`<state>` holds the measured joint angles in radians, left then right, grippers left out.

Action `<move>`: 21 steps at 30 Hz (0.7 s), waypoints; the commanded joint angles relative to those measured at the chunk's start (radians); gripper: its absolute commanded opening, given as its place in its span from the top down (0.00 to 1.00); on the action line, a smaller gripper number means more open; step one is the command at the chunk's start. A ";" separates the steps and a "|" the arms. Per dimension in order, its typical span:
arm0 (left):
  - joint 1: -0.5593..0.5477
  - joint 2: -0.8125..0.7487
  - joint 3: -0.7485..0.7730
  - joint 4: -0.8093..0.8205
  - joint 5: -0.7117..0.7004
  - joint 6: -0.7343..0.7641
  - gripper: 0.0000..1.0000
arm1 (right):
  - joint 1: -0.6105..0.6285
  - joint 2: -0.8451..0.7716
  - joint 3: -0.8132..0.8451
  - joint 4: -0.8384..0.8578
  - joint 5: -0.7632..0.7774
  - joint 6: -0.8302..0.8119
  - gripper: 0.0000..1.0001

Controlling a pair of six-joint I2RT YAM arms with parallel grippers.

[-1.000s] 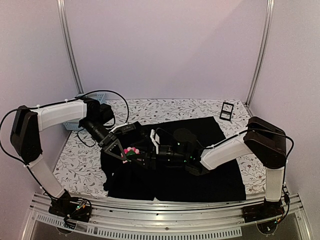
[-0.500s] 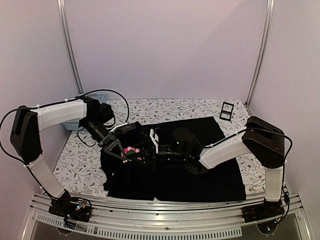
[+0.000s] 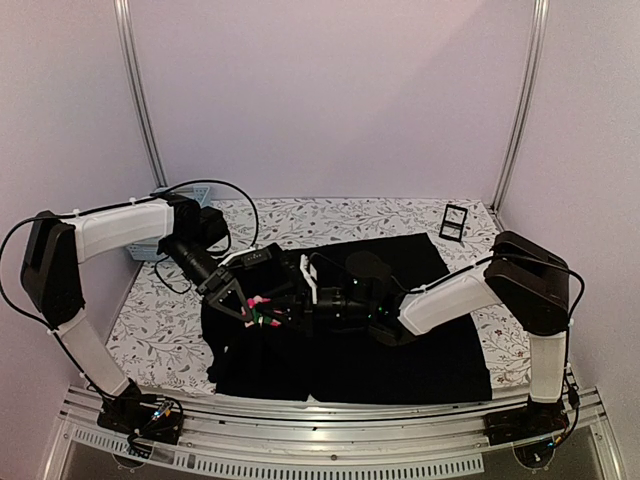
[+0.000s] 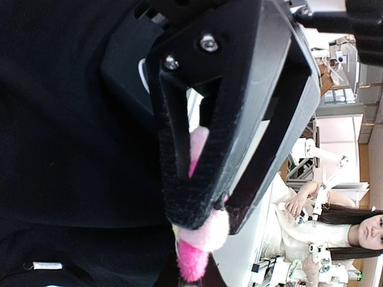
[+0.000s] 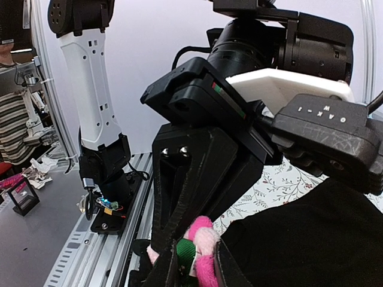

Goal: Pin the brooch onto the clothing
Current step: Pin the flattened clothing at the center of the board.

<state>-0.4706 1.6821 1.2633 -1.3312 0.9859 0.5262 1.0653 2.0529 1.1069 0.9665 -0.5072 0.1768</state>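
Inverted "OAK-1" lettering on camera (image 5: 323, 131) above brooch (image 5: 202, 238)

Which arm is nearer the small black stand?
Right. The stand sits in the far right corner, close to the elbow of the right arm; the left arm reaches in from the opposite side.
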 commanded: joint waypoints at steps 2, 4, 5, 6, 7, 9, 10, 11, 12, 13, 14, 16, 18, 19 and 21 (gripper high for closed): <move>-0.020 -0.002 0.028 -0.056 0.077 0.000 1.00 | -0.010 0.041 0.015 -0.078 0.000 -0.010 0.85; -0.020 -0.002 0.025 -0.056 0.077 0.000 1.00 | -0.009 0.040 0.016 -0.079 0.000 -0.010 0.87; -0.020 -0.001 0.024 -0.055 0.076 0.000 1.00 | -0.008 0.042 0.018 -0.082 -0.002 -0.010 0.89; -0.020 0.001 0.024 -0.055 0.078 -0.002 1.00 | -0.009 0.042 0.020 -0.085 -0.005 -0.010 0.91; -0.020 0.002 0.024 -0.055 0.077 -0.003 1.00 | -0.008 0.044 0.024 -0.089 -0.010 -0.011 0.92; -0.019 0.005 0.026 -0.057 0.075 -0.006 1.00 | -0.009 0.044 0.027 -0.094 -0.019 -0.011 0.93; -0.019 0.007 0.027 -0.057 0.074 -0.007 1.00 | -0.009 0.043 0.027 -0.095 -0.020 -0.010 0.94; -0.019 0.007 0.028 -0.054 0.071 -0.008 0.99 | -0.009 0.043 0.026 -0.096 -0.020 -0.011 0.95; -0.018 0.008 0.029 -0.054 0.069 -0.010 0.98 | -0.008 0.043 0.026 -0.098 -0.021 -0.010 0.96; -0.018 0.010 0.032 -0.054 0.069 -0.012 0.98 | -0.009 0.044 0.025 -0.098 -0.022 -0.010 0.96; -0.016 0.010 0.035 -0.053 0.071 -0.014 0.98 | -0.008 0.043 0.024 -0.098 -0.022 -0.010 0.97; -0.016 0.010 0.042 -0.052 0.072 -0.015 0.98 | -0.008 0.043 0.023 -0.098 -0.023 -0.010 0.97; -0.016 0.011 0.046 -0.050 0.071 -0.015 0.97 | -0.008 0.043 0.023 -0.100 -0.023 -0.011 0.98; -0.016 0.013 0.044 -0.048 0.070 -0.017 0.96 | -0.009 0.043 0.023 -0.099 -0.024 -0.011 0.99; -0.016 0.017 0.040 -0.048 0.067 -0.018 0.93 | -0.008 0.041 0.022 -0.098 -0.024 -0.010 1.00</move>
<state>-0.4706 1.6905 1.2732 -1.3476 0.9745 0.5140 1.0595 2.0529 1.1213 0.9436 -0.5377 0.1757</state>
